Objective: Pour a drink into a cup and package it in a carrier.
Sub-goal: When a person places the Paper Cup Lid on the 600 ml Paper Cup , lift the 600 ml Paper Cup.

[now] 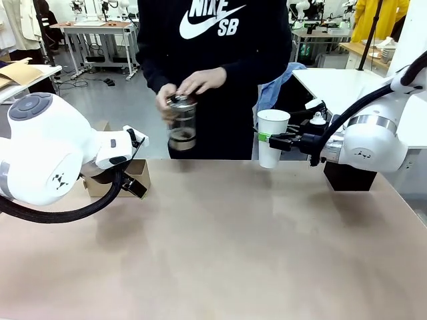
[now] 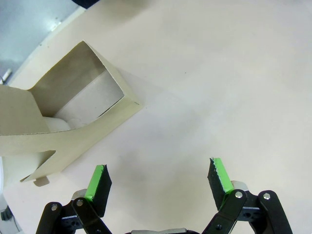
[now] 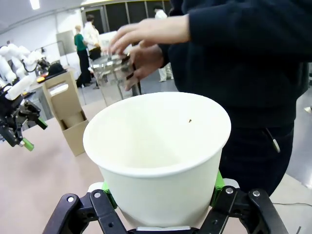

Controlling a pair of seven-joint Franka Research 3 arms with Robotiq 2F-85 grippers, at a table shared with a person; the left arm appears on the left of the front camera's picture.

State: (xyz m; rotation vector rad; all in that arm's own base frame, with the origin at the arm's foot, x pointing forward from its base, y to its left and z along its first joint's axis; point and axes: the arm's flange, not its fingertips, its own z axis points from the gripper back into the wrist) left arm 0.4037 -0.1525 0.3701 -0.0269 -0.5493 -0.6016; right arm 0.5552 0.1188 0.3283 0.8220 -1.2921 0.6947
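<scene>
My right claw (image 1: 272, 141) is clenched on the cup (image 3: 156, 146). Its green pads press on the lower wall from both sides. The cup is upright at the far edge of the worktop (image 1: 233, 247), on my right side. I cannot tell if its base touches the worktop or is above it. From the wrist I look into the cup and see only the white inside and no liquid, but I judge that the drink is already poured.

The rest of the drink (image 1: 181, 140) is in the jug (image 1: 181, 113), a low layer at the bottom. The person holds the jug upright with both hands (image 1: 193, 83) in front of the body, left of the cup and apart from it. One hand lies on the lid.

My left claw (image 2: 158, 178) is released, the jaws wide with nothing between them. It hangs over bare worktop just beside the carrier (image 2: 83, 141), which stands at the far left.

So, as I judge, the task is past the pouring. The cup is ready, the pouring is done, and now the filled cup must cross the worktop and go into a slot of the carrier.
</scene>
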